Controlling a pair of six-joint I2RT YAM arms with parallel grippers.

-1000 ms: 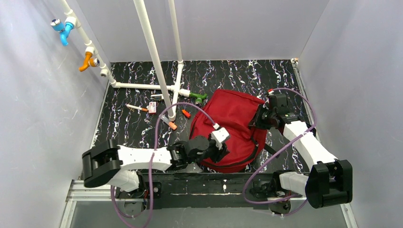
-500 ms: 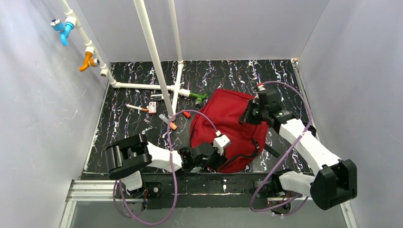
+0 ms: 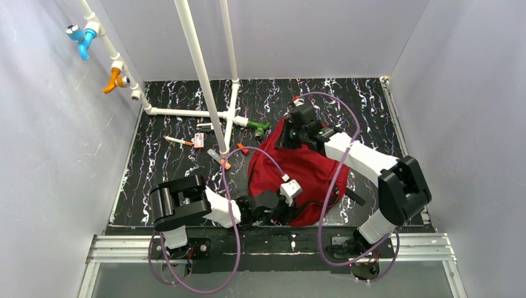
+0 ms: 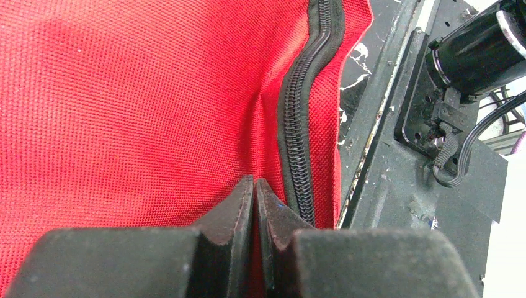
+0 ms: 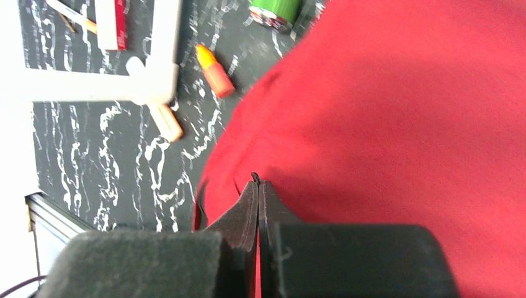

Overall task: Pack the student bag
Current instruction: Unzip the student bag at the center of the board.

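Jaws on the left gripper are pinched together on a pucker of red cloth, right beside the black zipper at the near edge of the bag. Over on the right gripper, jaws are pressed tight too, nipping the bag's far edge. The bag lies slumped on the black marbled table between both arms, with an orange marker and a white pipe frame just off its left side.

Plain grey walls, black white-veined tabletop, white pipe frame, even light
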